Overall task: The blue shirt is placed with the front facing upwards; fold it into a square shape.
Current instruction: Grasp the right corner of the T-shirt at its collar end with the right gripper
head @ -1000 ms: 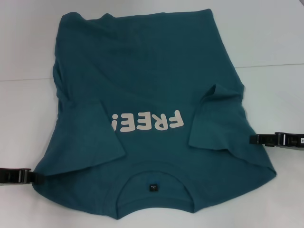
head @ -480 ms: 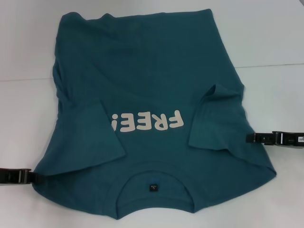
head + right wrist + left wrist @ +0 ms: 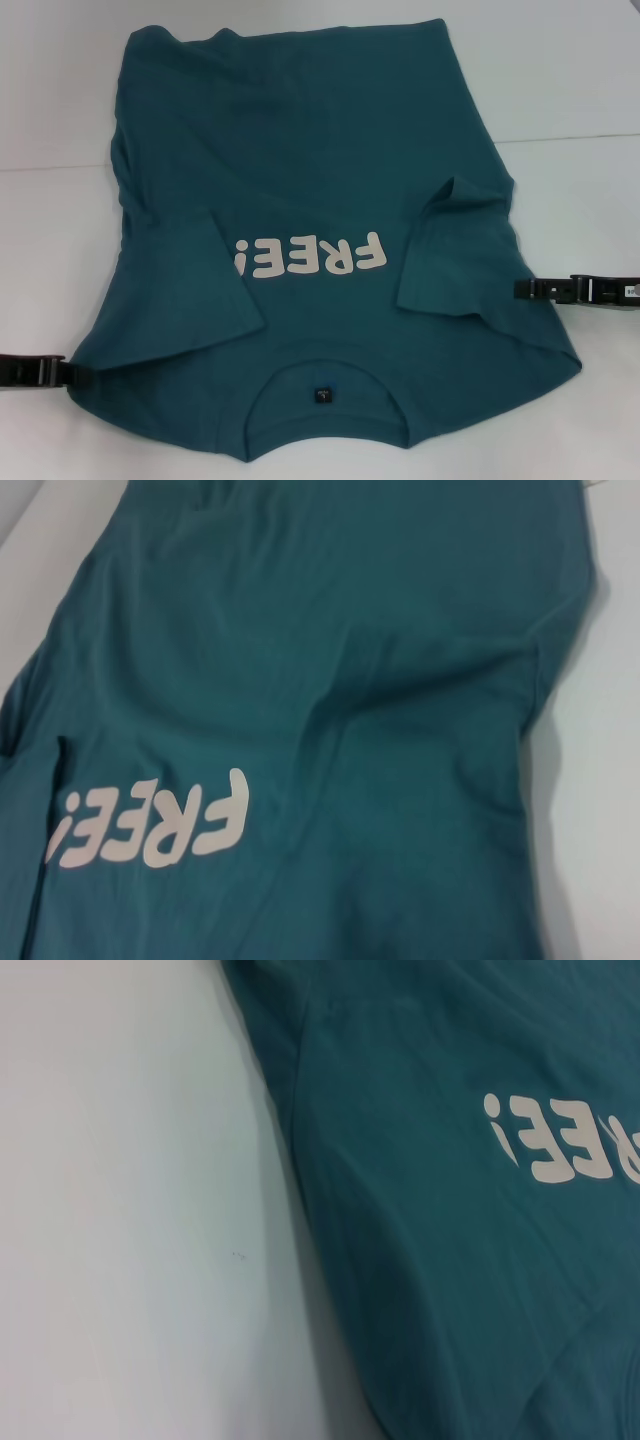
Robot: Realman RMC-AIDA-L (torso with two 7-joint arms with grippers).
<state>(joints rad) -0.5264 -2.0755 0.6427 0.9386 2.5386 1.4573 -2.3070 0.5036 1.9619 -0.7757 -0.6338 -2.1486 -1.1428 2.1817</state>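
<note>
The blue shirt [image 3: 320, 150] lies front up on the white table, collar and dark neck label [image 3: 322, 395] nearest me. Its pale "FREE!" lettering [image 3: 312, 258] reads upside down. Both short sleeves are folded inward onto the chest, one at my left [image 3: 190, 290] and one at my right [image 3: 455, 255]. My left gripper [image 3: 60, 372] sits low at the shirt's left shoulder edge, its tip touching the fabric. My right gripper [image 3: 522, 290] is at the shirt's right side edge, beside the folded sleeve. Each wrist view shows only the shirt [image 3: 450, 1240] [image 3: 330, 660] and table.
The white table [image 3: 560, 90] shows bare on both sides of the shirt and behind it. A faint seam line crosses the table [image 3: 570, 137] at mid height. The shirt's collar end reaches the near edge of the head view.
My right gripper has slid a little to the left, closer onto the shirt's right edge. The left gripper and the shirt have not moved.
</note>
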